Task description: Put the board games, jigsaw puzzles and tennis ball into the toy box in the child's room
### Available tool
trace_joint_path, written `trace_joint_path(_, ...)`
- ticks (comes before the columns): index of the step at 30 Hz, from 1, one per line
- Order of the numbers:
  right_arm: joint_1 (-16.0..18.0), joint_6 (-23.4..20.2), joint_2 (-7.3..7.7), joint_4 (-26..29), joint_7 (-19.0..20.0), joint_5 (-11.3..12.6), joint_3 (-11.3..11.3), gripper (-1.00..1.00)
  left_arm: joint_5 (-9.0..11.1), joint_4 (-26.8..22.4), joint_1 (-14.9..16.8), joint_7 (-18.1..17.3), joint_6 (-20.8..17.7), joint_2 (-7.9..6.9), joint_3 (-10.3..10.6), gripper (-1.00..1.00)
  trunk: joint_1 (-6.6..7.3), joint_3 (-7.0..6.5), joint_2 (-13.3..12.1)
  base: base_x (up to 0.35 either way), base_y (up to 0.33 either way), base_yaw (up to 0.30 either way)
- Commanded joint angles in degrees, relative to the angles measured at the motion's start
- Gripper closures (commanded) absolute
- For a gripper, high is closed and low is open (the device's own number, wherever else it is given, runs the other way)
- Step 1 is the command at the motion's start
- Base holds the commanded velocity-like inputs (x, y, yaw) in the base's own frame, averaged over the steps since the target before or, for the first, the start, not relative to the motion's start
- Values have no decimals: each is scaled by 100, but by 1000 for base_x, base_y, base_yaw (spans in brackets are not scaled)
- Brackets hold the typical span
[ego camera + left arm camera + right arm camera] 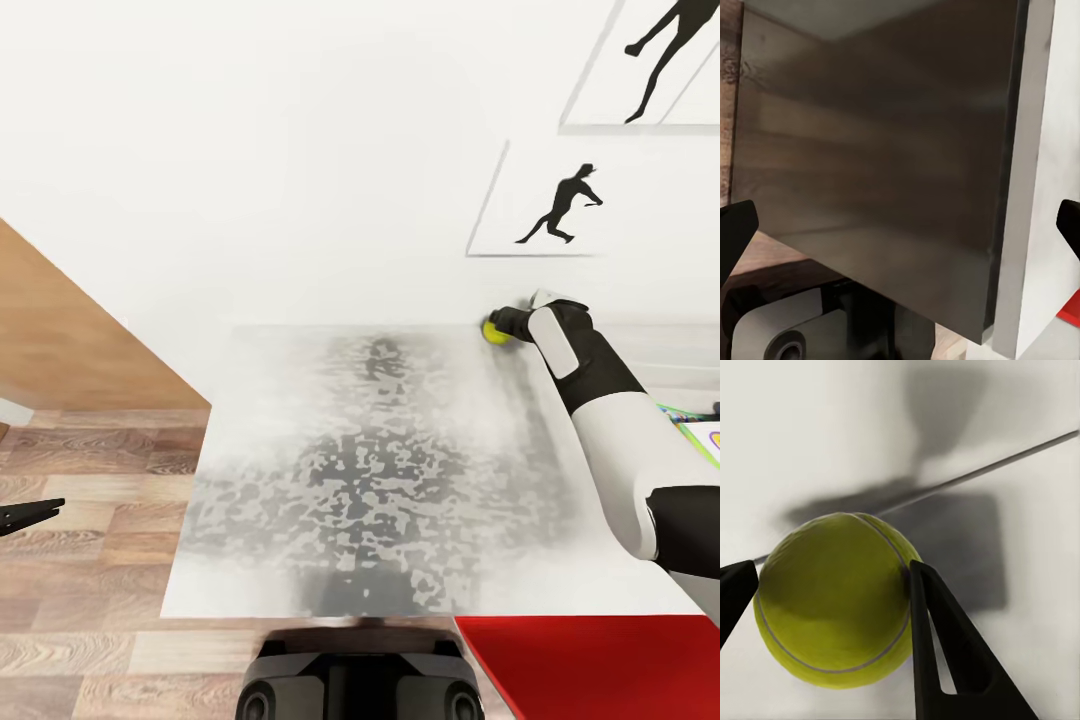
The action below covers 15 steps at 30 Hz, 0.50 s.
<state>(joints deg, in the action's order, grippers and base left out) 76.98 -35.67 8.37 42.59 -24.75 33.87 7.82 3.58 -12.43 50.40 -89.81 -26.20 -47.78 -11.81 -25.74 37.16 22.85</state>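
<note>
The tennis ball [494, 332] is small and yellow-green and sits at the far edge of the table [300, 480], right by the white wall. My right gripper [506, 324] reaches across the pale grey top and is shut on it. In the right wrist view the tennis ball [832, 600] sits between the two dark fingers [945, 645], which touch both its sides; the right gripper [832, 571] is centred on it. My left gripper [30, 514] hangs open over the wood floor left of the table; in the left wrist view the left gripper [900, 229] has its fingers spread wide.
A corner of a green-edged printed flat thing [692, 430] peeks out behind my right forearm. A flat red surface [585, 665] lies at the table's near right corner. Black silhouette pictures [560, 205] hang on the wall. A wood-panel door [70, 340] stands at left.
</note>
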Motion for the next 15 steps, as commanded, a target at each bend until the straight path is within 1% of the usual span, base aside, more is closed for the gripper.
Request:
trace_joint_path(1,1,17,6,-112,-55,182,36,100,29,4,5,-19,-61,-3,30,-100,-4,8,7,-43,0,0)
trace_joint_path(4,1,12,11,-111,-51,192,36,100,29,4,5,-19,-61,-3,30,-100,-4,8,7,-74,0,0)
trace_joint_path(7,1,5,45,-110,-49,209,34,100,29,4,5,-19,-61,-3,30,-100,-4,8,7,-164,0,0)
trace_joint_path(10,1,-3,80,-110,-48,221,31,100,29,4,5,-19,-61,-3,30,-100,-4,8,7,-251,0,0)
trace_joint_path(15,1,-85,137,-63,-53,232,29,100,29,4,5,-19,-61,-3,30,-100,-4,8,7,-310,0,0)
